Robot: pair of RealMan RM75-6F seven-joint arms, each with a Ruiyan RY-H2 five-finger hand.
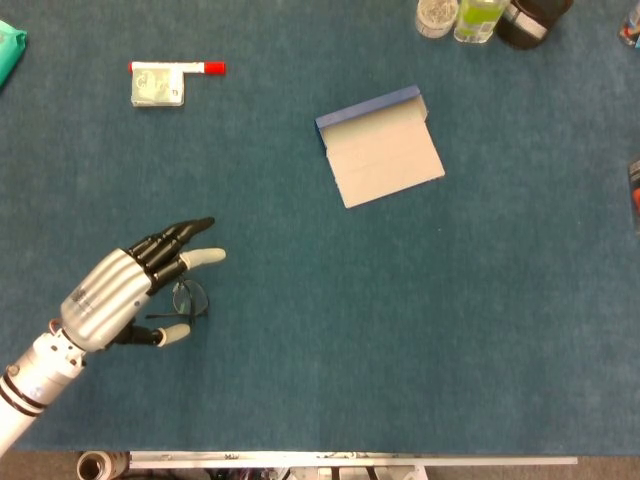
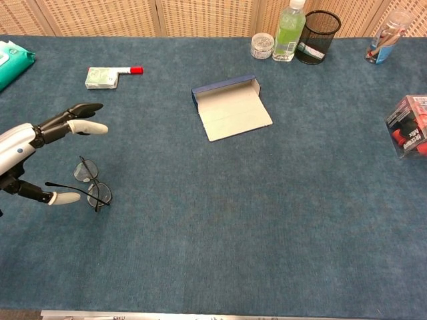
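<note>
Hovering over thin black wire-framed glasses [image 2: 93, 184], left hand [image 1: 125, 290] spread, holding nothing | glasses lie on blue felt table [image 2: 233, 220], one temple near thumb | likely light, fragile, slippery lenses; grip frame bridge or temple | farther: open blue-edged cardboard box [image 2: 231, 108], black mesh cup [image 2: 317, 28] | right hand unseen

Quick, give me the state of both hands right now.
Left hand: open, fingers spread above the glasses, holding nothing.
Right hand: not in view.
</note>
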